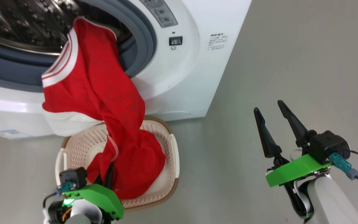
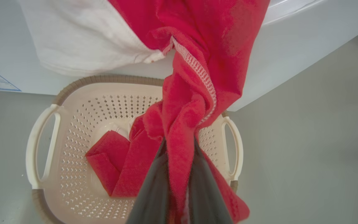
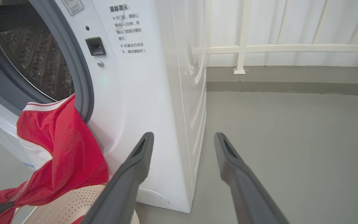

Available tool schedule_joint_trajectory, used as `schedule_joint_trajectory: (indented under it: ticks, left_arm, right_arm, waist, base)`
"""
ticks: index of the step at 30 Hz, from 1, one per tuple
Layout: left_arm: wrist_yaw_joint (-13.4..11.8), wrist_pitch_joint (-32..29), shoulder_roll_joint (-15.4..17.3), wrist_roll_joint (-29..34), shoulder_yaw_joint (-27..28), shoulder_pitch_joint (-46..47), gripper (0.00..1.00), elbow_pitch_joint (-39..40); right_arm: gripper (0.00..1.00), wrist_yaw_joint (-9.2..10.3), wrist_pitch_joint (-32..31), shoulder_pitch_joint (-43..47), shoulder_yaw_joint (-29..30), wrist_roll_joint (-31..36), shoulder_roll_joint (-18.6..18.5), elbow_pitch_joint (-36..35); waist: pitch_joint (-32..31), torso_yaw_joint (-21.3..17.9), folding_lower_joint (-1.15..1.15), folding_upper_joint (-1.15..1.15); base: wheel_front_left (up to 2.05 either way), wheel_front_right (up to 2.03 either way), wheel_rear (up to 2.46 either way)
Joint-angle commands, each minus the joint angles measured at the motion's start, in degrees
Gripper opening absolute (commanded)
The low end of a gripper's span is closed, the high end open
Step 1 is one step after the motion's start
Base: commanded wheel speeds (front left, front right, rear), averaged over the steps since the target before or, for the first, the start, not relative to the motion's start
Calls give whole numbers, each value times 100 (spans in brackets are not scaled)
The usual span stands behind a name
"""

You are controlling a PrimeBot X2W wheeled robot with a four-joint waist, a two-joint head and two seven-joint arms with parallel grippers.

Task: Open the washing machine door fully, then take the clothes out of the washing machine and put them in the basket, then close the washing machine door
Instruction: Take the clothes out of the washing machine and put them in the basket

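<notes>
My left gripper [image 2: 179, 146] has its two long dark fingers clamped together on a twisted fold of the bright red fabric garment with white stripe trim [image 1: 104, 87]. It holds that fold low over the near side of the small cream-white perforated plastic basket with the brown woven-look rim [image 2: 82, 109].

Below my fingers, the garment's loose end lies on the basket floor. Above them, the cloth climbs like a rope to the far side. There its striped band and a white patch drape over the grey rubber ring [image 1: 141, 40] of the big white boxy front-loading washing machine [image 1: 179, 77], at the mouth of the perforated steel drum [image 1: 26, 25]. So the clothes are only partly in the basket, and the rest hangs from the opening.

Far to the right, my right gripper [image 1: 268, 105] hangs over the bare grey floor [image 1: 275, 62] with its fingers spread wide, holding nothing.

The risk I see is letting go too soon. The part on the ring could remain hooked there, or slide down the machine front and land past the basket's far rim. Pulling hard toward me might drag or tip the light basket, because the cloth lying in it is tied to my grip. Any fabric left across the ring would be pinched when the washing machine door closes.
</notes>
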State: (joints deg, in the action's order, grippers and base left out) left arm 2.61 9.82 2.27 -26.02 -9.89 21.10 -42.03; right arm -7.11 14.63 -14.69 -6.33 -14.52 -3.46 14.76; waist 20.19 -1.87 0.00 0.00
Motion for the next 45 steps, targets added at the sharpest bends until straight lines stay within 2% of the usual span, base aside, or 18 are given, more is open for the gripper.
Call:
schedule_joint_trajectory:
  ticks: [1, 7, 12, 21, 25, 30, 31, 32, 33, 34, 40, 45]
  left_arm:
    - [60, -7, 66, -122, 98, 179, 0, -155]
    - [204, -122, 63, -768, -417, 902, 0, -1567]
    - [222, -287, 62, -1281, -855, 1302, 0, -2288]
    - [84, -474, 62, -1790, -1423, 1637, 0, -2846]
    - [114, -563, 61, -1956, -1578, 1677, 0, -2939]
    - [-31, -519, 61, -2134, -1720, 1738, 0, -3040]
    - [-36, -488, 61, -2183, -1724, 1746, 9, -3046]
    - [-47, -458, 61, -2232, -1729, 1752, 38, -3051]
    - [-73, -416, 61, -2270, -1742, 1756, 85, -3056]
    - [-96, -388, 61, -2313, -1754, 1758, 100, -3062]
    - [-127, -46, 61, -2338, -1917, 1800, 100, -3077]
    - [-34, 372, 103, -2279, -1939, 1813, 100, -3100]
  right_arm:
    - [100, -37, 37, -116, -147, 5, -27, -122]
    - [100, -37, 37, -324, -235, 11, -84, -149]
    - [100, -37, 37, -472, -278, 23, -119, -178]
    - [100, -37, 37, -653, -303, 42, -120, -255]
    - [100, -37, 37, -684, -268, 53, -130, -292]
    - [100, -37, 37, -728, -253, 85, -128, -317]
    - [100, -37, 37, -734, -249, 89, -125, -314]
    - [100, -37, 37, -741, -247, 91, -122, -307]
    - [100, -37, 37, -746, -246, 93, -119, -295]
    - [100, -37, 37, -749, -248, 95, -115, -282]
    - [100, -37, 37, -727, -236, 79, -101, -223]
    - [100, -37, 37, -684, -221, 50, -80, -181]
  waist:
    - [198, -25, 0, 0]
    - [629, -85, 0, 0]
    - [959, -167, 0, 0]
    - [1416, -324, 0, 0]
    - [1553, -341, 0, 0]
    - [1677, -334, 0, 0]
    - [1682, -326, 0, 0]
    - [1680, -318, 0, 0]
    - [1670, -309, 0, 0]
    - [1649, -300, 0, 0]
    - [1454, -232, 0, 0]
    - [1149, -142, 0, 0]
  base:
    - [0, 0, 0]
    - [0, 0, 0]
    - [0, 0, 0]
    - [0, 0, 0]
    - [0, 0, 0]
    - [0, 0, 0]
    - [0, 0, 0]
    - [0, 0, 0]
    - [0, 0, 0]
    - [0, 0, 0]
    - [0, 0, 0]
    - [0, 0, 0]
